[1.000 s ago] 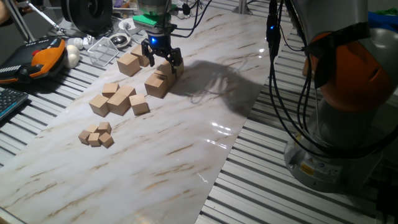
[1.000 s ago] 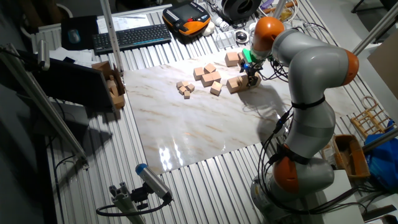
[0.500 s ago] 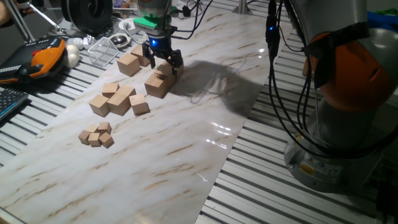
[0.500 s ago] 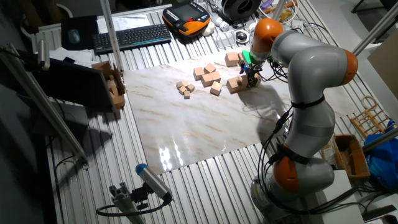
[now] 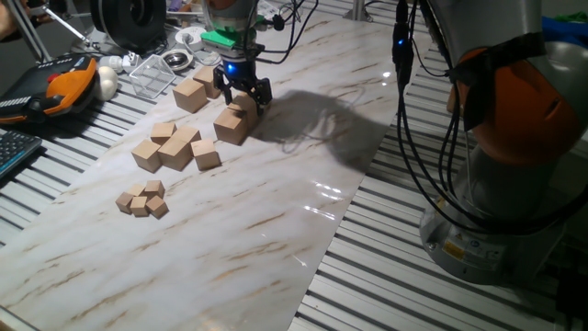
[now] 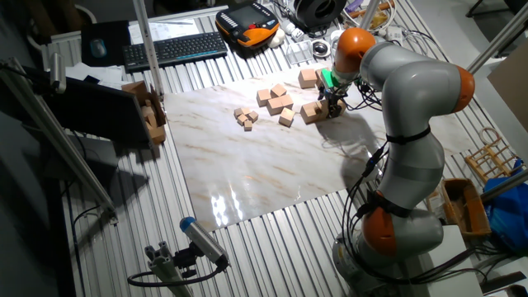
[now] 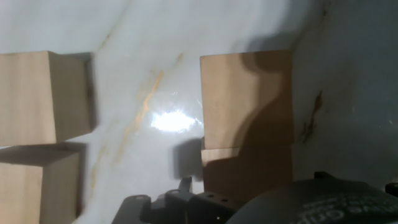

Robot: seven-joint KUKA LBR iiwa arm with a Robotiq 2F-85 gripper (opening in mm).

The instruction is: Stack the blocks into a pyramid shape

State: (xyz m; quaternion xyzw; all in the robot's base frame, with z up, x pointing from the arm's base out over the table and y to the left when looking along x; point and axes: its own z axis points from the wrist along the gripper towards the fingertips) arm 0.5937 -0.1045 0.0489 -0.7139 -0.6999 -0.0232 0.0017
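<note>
Large blocks (image 5: 190, 94): five, plain tan wood, on the table (image 5: 276, 211).
Medium cubes (image 5: 206, 154): four or five, in the middle cluster.
Tiny cubes (image 5: 138, 206): four or five, bunched too tightly for a sure count.

Overhead light, marble sheet (image 5: 303, 198) glare, hand view dim.
</note>
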